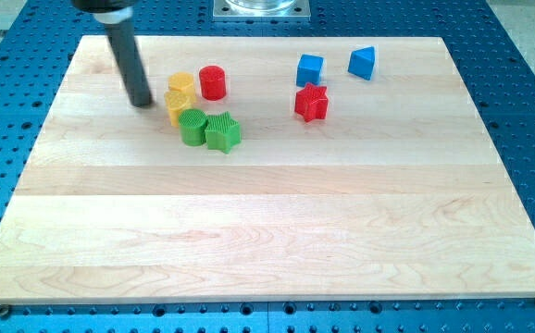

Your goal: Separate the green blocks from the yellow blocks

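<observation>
Blocks gathered toward the view's top of the board (249,231), in two groups.

My tip (142,102) stands just left of the two yellow blocks (180,96), one behind the other. The red cylinder (213,82) sits to their right. The green cylinder (192,127) touches the green star (222,132) just below them. Well to the right lie the blue cube (310,69) and blue wedge (363,62), the red star (312,102) before them.

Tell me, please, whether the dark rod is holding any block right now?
Nothing is held: my tip stands left of the yellow blocks, apparently not touching them.
</observation>
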Motion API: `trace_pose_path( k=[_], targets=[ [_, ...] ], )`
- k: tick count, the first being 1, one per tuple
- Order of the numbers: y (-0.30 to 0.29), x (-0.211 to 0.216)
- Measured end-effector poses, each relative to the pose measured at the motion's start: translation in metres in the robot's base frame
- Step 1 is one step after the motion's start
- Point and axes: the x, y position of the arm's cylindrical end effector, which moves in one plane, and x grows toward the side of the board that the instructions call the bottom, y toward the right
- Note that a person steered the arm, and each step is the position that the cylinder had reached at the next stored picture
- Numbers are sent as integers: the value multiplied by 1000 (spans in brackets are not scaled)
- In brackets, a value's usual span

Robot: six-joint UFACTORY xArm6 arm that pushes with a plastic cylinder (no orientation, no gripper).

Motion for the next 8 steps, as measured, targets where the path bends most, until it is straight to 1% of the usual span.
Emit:
trace_pose_path(
  k=[1, 2, 3, 4, 5, 6, 7, 8],
  targets=[
    [38, 20],
    [46, 38],
    [38, 58],
    [68, 76],
    [111, 76],
    [134, 96],
    [86, 92],
    [111, 53]
  ],
)
